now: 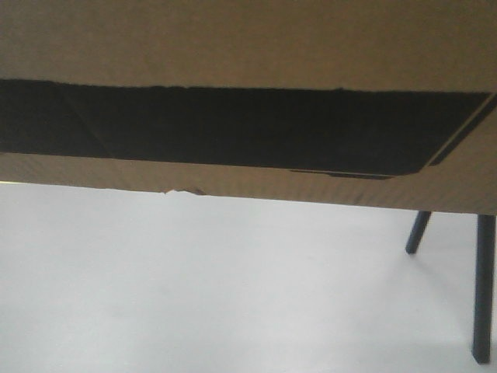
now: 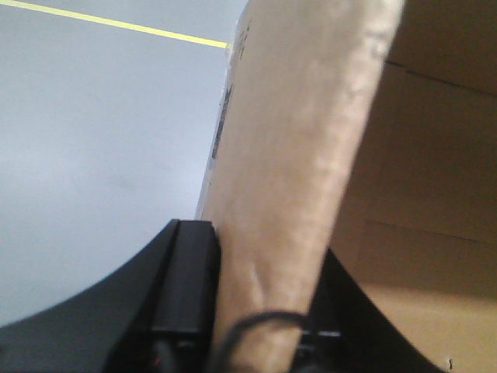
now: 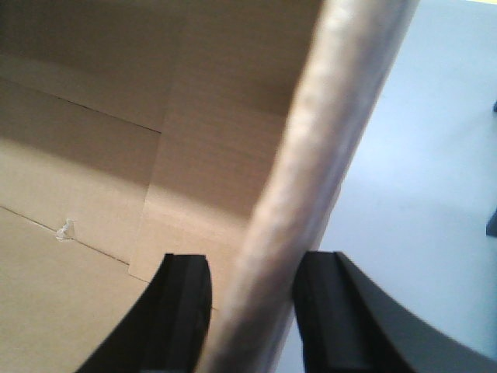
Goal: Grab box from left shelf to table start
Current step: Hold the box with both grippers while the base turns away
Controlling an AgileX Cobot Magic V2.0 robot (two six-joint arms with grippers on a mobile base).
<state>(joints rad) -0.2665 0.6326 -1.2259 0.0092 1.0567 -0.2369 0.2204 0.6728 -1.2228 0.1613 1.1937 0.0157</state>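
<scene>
One box [image 1: 248, 43] fills the front view, the pale floor [image 1: 194, 295] below it, two dark legs [image 1: 483, 287] under its right end. Only your wrist views show the pincers: left gripper [image 2: 260, 260] and right gripper [image 3: 252, 272] each clamp one box wall. All three views show part of a yellow stripe [image 2: 116, 23] beyond the box.

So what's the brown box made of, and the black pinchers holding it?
The box looks like matte corrugated cardboard: fine ribbed lines, rough edge. The left gripper and right gripper seem smooth, dull black plastic or rubber; cannot tell which.
</scene>
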